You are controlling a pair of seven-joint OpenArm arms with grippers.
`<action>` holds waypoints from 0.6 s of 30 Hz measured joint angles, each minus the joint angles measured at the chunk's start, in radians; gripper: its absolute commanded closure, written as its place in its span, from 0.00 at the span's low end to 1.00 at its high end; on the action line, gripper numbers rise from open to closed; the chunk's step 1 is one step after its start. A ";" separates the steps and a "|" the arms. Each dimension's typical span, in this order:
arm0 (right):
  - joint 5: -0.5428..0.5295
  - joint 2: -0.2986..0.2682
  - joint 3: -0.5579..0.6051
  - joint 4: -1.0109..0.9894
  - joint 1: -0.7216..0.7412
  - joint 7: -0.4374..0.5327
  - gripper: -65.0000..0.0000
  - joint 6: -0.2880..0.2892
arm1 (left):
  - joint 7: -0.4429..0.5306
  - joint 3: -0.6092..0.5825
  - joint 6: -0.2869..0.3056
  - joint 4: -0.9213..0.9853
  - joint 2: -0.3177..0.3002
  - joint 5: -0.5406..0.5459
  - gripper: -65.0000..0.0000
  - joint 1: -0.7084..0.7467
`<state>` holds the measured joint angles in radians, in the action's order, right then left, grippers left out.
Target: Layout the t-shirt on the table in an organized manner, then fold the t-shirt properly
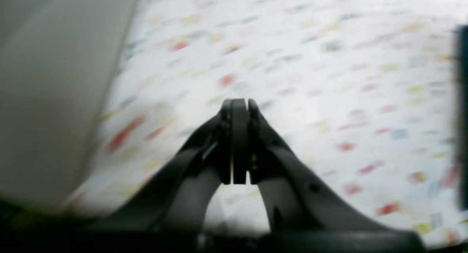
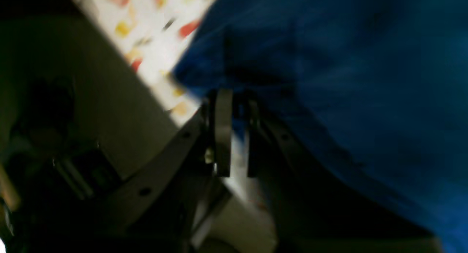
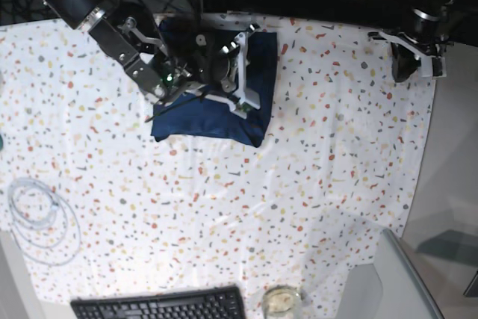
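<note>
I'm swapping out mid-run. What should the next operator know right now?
Left gripper: shut, empty, off by the table's far edge, away from the t-shirt.
Right gripper: shut, empty, above the t-shirt.
T-shirt: already a compact folded rectangle near the table's far side, right arm over it.
Done: layout and most of the folding, it seems.
Left: check that the fold lies neat, then pull both arms back.

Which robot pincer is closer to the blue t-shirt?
The right pincer. It is right above the t-shirt, holding nothing. The left pincer is shut, far off near the table edge.
</note>
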<state>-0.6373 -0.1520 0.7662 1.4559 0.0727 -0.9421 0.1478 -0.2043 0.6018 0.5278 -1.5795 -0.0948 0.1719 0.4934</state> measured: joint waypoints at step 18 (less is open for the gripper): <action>-0.005 -0.100 -0.461 0.300 -0.180 -0.072 0.92 -0.002 | -0.359 -0.242 -0.001 -0.211 0.111 0.013 1.00 -0.123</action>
<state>-0.6426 -0.2520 0.3054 1.7557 -0.1070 -1.0138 0.1459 -0.5632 0.3595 0.5270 -1.7905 0.0166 0.1844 0.3706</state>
